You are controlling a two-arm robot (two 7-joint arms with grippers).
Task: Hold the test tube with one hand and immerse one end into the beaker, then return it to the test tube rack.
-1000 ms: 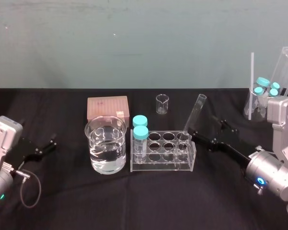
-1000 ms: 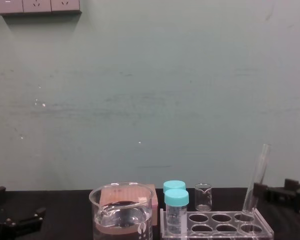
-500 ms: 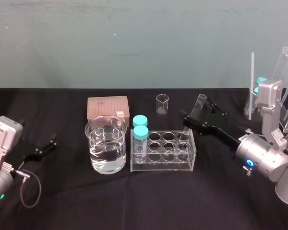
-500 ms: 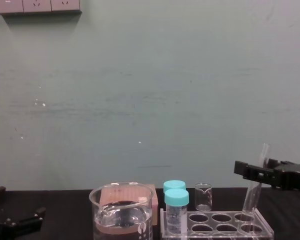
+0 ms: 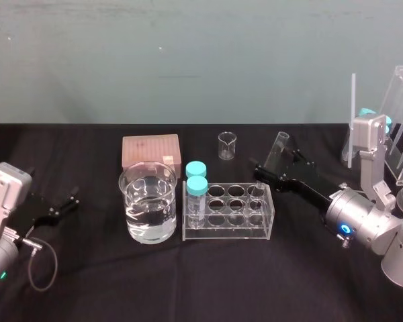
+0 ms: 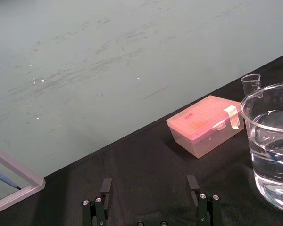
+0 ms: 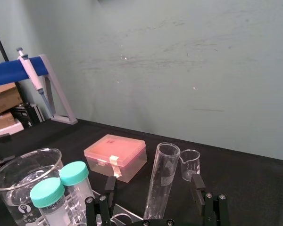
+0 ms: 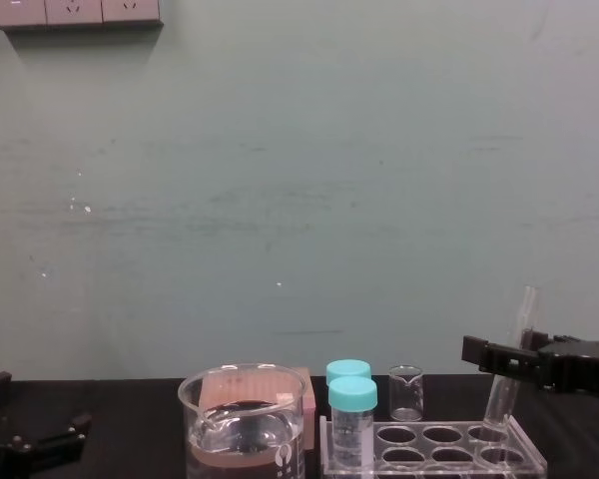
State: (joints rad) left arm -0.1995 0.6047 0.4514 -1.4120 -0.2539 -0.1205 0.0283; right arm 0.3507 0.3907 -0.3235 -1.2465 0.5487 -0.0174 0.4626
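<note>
**Operator:** Where is the test tube (image 7: pixel 161 183)?

**Guide:** It leans in the far right hole of the test tube rack (image 5: pixel 228 229), mouth tipped rightward. Your right gripper (image 7: pixel 153 182) straddles it, fingers spread, neither pad touching glass.

**Operator:** Close now?

**Guide:** Centre the tube first and match your wrist to its lean. Then pinch gently above the rack and lift along the tube's axis before swinging left to the beaker (image 5: pixel 148 225). Your left gripper (image 6: pixel 149 181) sits parked far left, fingers apart.

Scuffed teal wall (image 8: pixel 280 150) behind; black cloth-covered table (image 5: pixel 188 282); white socket strip (image 8: pixel 75 12) high on wall
</note>
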